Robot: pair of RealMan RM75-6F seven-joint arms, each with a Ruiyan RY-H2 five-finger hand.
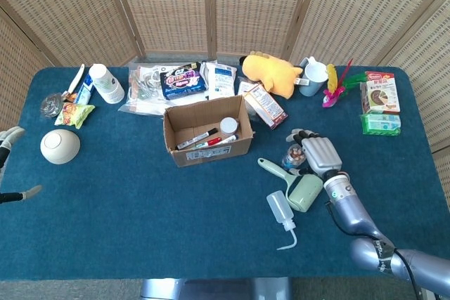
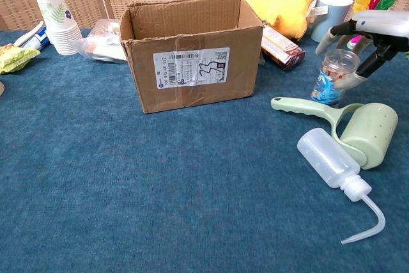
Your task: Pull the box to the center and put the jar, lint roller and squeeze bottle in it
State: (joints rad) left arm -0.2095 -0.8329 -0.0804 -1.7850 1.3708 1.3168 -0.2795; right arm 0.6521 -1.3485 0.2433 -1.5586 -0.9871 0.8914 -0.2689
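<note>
Box (image 1: pixel 207 133): open cardboard, upright near the middle of the blue counter (image 1: pixel 140 223). I see markers (image 1: pixel 197 138) and a small white-capped pot (image 1: pixel 228 126) inside it. The chest view shows its labelled front.

Jar (image 2: pixel 334 75): clear, upright, right of the box and just behind the roller handle. In the head view it is partly covered by my right hand.

Roller (image 1: pixel 295 185): pale green, lying flat, handle pointing up-left toward the box, drum toward me. It lies just right of the bottle.

Bottle (image 1: pixel 280 211): translucent squeeze type, lying on its side, bent spout toward the front edge. In the chest view it touches or nearly touches the roller; I cannot tell which.

Right hand (image 1: pixel 318 152): at the jar's right side, fingers (image 2: pixel 333 32) spread and curved around its top and sides. I cannot tell whether they grip it.

Left hand (image 1: pixel 8 166): at the far left edge, only fingertips in frame, apart, holding nothing I can see.

Back row, left to right: paper cups (image 1: pixel 106 83), packets (image 1: pixel 182 80), yellow plush (image 1: pixel 271 73), mug (image 1: pixel 313 76), feather toy (image 1: pixel 335 82), cartons (image 1: pixel 380 93). White bowl (image 1: pixel 60 145) sits at left near the left hand.
</note>
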